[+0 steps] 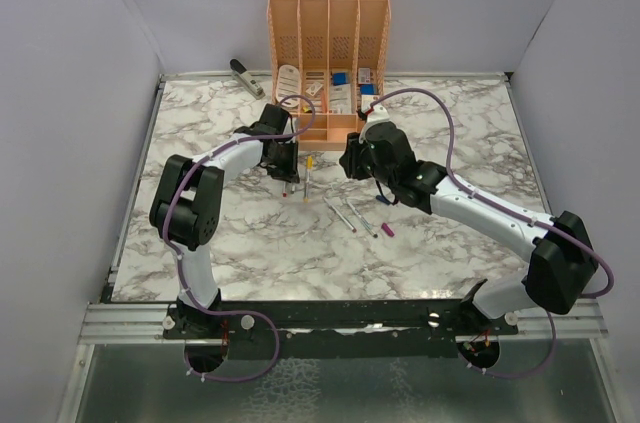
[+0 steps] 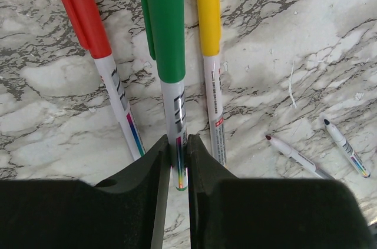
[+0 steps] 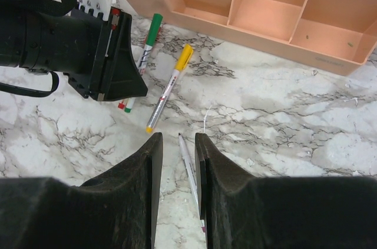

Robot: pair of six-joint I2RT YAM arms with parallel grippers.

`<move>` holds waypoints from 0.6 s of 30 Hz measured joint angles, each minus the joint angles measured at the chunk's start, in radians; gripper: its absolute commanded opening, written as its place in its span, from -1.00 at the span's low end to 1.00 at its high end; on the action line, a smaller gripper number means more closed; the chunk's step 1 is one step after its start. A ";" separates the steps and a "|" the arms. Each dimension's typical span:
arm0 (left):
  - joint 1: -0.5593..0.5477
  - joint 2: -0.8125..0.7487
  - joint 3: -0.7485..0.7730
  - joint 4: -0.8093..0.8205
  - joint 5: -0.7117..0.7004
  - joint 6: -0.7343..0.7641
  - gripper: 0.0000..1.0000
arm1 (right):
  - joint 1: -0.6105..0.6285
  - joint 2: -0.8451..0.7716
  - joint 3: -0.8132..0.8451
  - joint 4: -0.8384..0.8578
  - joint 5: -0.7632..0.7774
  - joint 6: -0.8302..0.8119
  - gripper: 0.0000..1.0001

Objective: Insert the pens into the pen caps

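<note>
Green-capped pen closely flanked by left tool, grip not discernible, red-capped pen and yellow-capped pen laid alongside on marble worktop, right tool spread over uncapped pen

The left pincer points down, jaws nearly together; the right pincer hangs higher, jaws slightly parted.
</note>
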 measured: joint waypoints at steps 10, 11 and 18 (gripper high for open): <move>0.000 0.002 0.000 -0.002 0.000 0.000 -0.38 | 0.000 0.000 0.000 0.000 0.000 0.000 -0.43; 0.000 0.003 0.000 -0.002 0.000 0.000 -0.37 | 0.000 0.000 0.000 0.000 0.000 0.000 -0.43; 0.000 0.003 0.000 -0.002 0.001 -0.001 -0.37 | 0.000 0.000 0.000 0.000 0.000 -0.001 -0.43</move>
